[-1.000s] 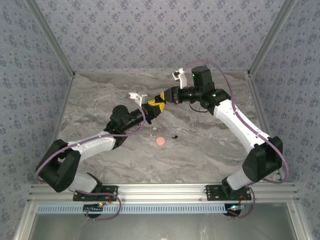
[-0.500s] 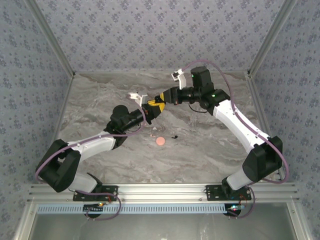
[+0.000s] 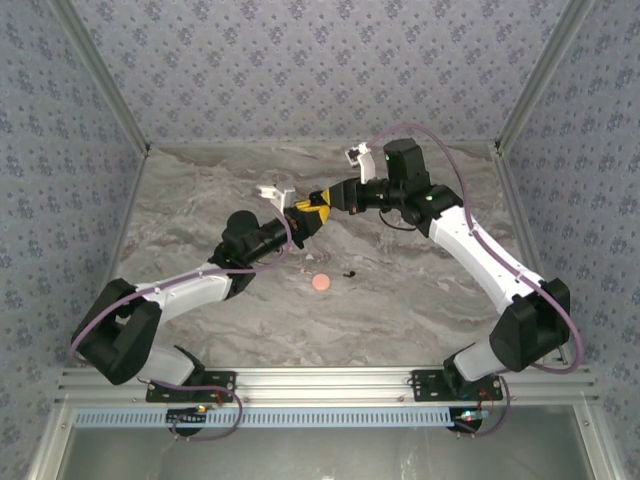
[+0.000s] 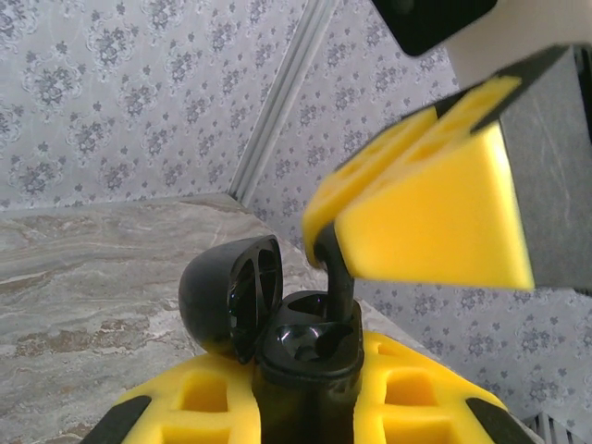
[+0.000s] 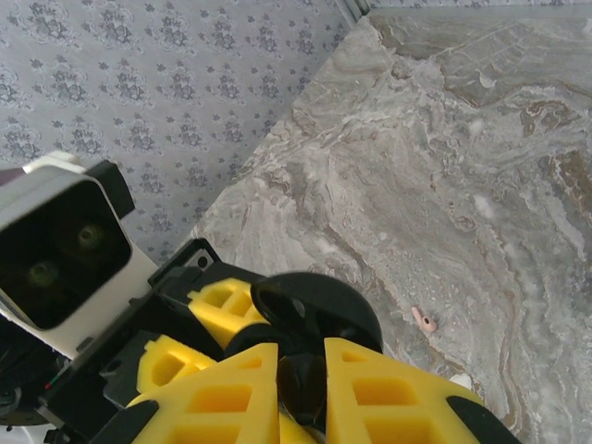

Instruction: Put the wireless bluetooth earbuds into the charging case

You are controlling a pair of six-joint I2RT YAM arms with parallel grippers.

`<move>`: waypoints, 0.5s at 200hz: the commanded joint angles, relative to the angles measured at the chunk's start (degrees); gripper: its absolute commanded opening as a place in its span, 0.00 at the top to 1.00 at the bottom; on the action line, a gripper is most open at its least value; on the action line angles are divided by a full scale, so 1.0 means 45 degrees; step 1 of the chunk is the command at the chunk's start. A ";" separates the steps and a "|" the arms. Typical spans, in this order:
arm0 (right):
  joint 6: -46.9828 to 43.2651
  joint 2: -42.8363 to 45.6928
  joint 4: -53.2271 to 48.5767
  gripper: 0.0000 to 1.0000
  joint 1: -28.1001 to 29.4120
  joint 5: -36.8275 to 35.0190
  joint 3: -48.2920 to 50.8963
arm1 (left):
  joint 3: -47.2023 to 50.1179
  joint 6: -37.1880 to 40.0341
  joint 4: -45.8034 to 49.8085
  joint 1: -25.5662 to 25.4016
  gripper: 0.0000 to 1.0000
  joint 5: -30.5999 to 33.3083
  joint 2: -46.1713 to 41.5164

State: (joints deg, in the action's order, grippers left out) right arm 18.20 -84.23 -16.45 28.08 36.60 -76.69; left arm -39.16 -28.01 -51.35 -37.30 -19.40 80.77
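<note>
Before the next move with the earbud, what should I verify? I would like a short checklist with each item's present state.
1. The lid of the charging case is open: ok.
2. The left gripper is shut on the charging case: ok.
3. The right gripper is shut on the earbud: ok.
4. The earbud is seated in its socket: cannot tell; its lower end reaches the case.
5. The second earbud is in the case: not ok; it lies on the table near the pink disc.

Grey marbled table [image 3: 200, 190], pink disc [image 3: 320, 283] and tiny black earbud [image 3: 349, 273] lying slightly apart, near the left gripper [image 3: 306, 221], on its base side.
</note>
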 commanded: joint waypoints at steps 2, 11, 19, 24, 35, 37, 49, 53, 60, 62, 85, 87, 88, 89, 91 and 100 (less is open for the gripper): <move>-0.0051 0.0411 -0.0173 0.84 0.0206 -0.0044 0.0236 | -0.0165 -0.0104 -0.0844 -0.0002 0.85 0.0464 -0.0444; -0.0070 0.0422 -0.0148 0.84 0.0206 -0.0063 0.0246 | -0.0182 -0.0084 -0.0854 -0.0013 0.85 0.0457 -0.0431; -0.0076 0.0431 -0.0170 0.84 0.0206 -0.0067 0.0254 | -0.0182 -0.0084 -0.0850 -0.0002 0.85 0.0430 -0.0430; -0.0069 0.0421 -0.0164 0.84 0.0206 -0.0067 0.0259 | -0.0185 -0.0073 -0.0864 0.0005 0.85 0.0364 -0.0430; -0.0107 0.0400 -0.0209 0.84 0.0204 -0.0100 0.0239 | -0.0201 -0.0050 -0.0877 -0.0014 0.85 0.0254 -0.0437; -0.0115 0.0397 -0.0241 0.84 0.0206 -0.0114 0.0243 | -0.0204 -0.0046 -0.0874 0.0002 0.85 0.0240 -0.0432; -0.0139 0.0372 -0.0323 0.83 0.0205 -0.0159 0.0210 | -0.0194 0.0020 -0.0839 -0.0021 0.85 0.0194 -0.0440; -0.0139 0.0361 -0.0362 0.82 0.0206 -0.0164 0.0196 | -0.0200 0.0057 -0.0818 -0.0014 0.85 0.0172 -0.0450; -0.0168 0.0372 -0.0387 0.81 0.0205 -0.0193 0.0185 | -0.0215 0.0109 -0.0752 -0.0012 0.85 0.0133 -0.0465; -0.0160 0.0366 -0.0412 0.80 0.0206 -0.0186 0.0176 | -0.0207 0.0111 -0.0731 -0.0012 0.85 0.0132 -0.0468; -0.0236 0.0394 -0.0611 0.69 0.0206 -0.0359 0.0040 | -0.0242 0.0206 -0.0583 -0.0015 0.85 0.0091 -0.0509; -0.0265 0.0396 -0.0639 0.68 0.0206 -0.0374 0.0032 | -0.0243 0.0208 -0.0562 -0.0028 0.85 0.0092 -0.0523; -0.0269 0.0386 -0.0650 0.68 0.0206 -0.0377 0.0021 | -0.0244 0.0218 -0.0561 -0.0030 0.85 0.0092 -0.0525; -0.0281 0.0391 -0.0666 0.67 0.0206 -0.0388 0.0006 | -0.0244 0.0223 -0.0561 -0.0021 0.85 0.0092 -0.0526; -0.0281 0.0395 -0.0692 0.65 0.0206 -0.0416 -0.0016 | -0.0244 0.0232 -0.0551 -0.0024 0.85 0.0087 -0.0532; -0.0320 0.0411 -0.0792 0.57 0.0207 -0.0592 -0.0049 | -0.0245 0.0317 -0.0435 -0.0030 0.85 0.0089 -0.0571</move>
State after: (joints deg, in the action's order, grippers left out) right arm 17.67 -83.88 -16.51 28.56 35.44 -76.27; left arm -39.16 -27.92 -51.11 -37.30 -18.83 80.55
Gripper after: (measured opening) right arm 0.346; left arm 0.164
